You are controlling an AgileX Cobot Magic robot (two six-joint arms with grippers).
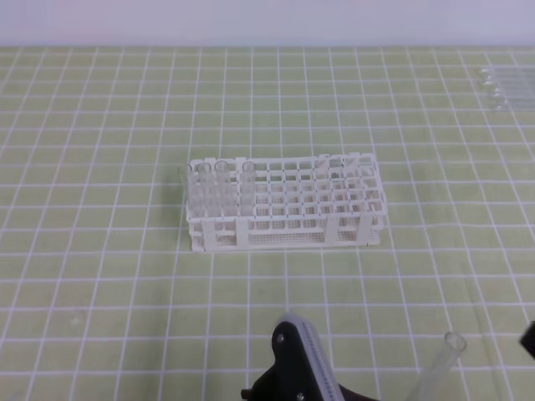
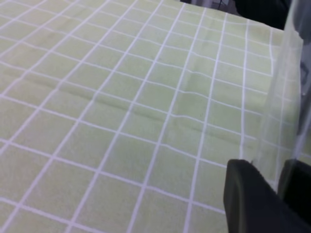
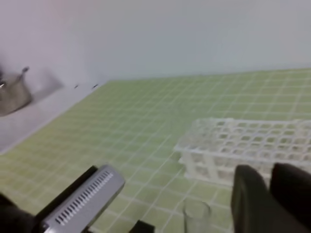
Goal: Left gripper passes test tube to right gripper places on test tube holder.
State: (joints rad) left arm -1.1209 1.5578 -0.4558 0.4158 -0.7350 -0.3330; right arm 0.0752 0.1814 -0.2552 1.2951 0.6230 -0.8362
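Note:
The white test tube holder (image 1: pixel 284 219) stands mid-table with several clear tubes upright in its left holes; the right wrist view shows it too (image 3: pixel 243 150). At the bottom edge, my left gripper (image 1: pixel 297 372) is shut on the test tube (image 1: pixel 436 372), which slants up to the right with its open rim on top. In the left wrist view the test tube (image 2: pixel 282 97) runs down between the black fingers (image 2: pixel 245 199). Only a dark sliver of my right gripper (image 1: pixel 529 338) shows, right of the tube. Its fingers (image 3: pixel 252 204) stand close together with nothing between them, beside the tube's rim (image 3: pixel 196 212).
Spare clear tubes (image 1: pixel 501 83) lie at the far right back of the green gridded mat (image 1: pixel 100 251). A metal pot (image 3: pixel 14 92) sits beyond the mat's left edge. The left gripper's ribbed block (image 3: pixel 82 201) is well apart from the right gripper.

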